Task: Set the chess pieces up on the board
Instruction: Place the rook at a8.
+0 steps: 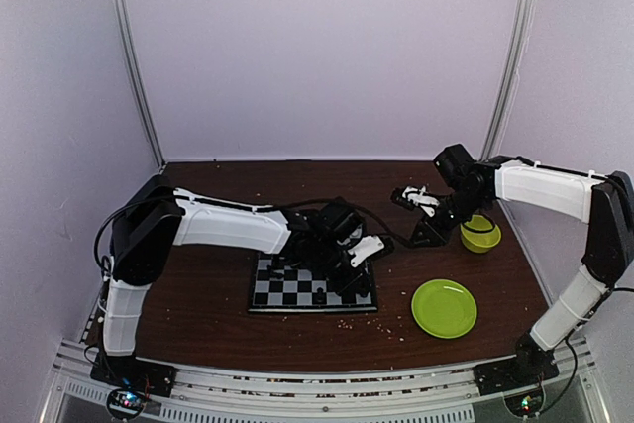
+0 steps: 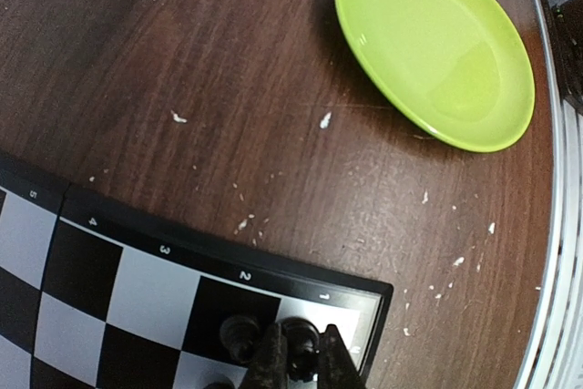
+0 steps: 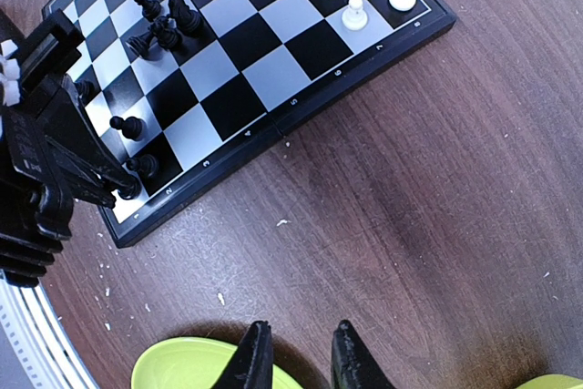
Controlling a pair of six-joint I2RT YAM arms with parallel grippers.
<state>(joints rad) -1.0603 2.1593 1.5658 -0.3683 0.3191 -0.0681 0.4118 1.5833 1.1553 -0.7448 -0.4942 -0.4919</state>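
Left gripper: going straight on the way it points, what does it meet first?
The black chess piece between its jaws, on the board's corner square; contact is hard to judge.

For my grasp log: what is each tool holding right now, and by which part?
Left tool grips a black chess piece by its sides, at the board corner. Right tool holds nothing.

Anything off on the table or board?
Pale crumbs are strewn over the table between the board and the green plate. On the board, the black pieces are bunched unevenly rather than standing in rows.
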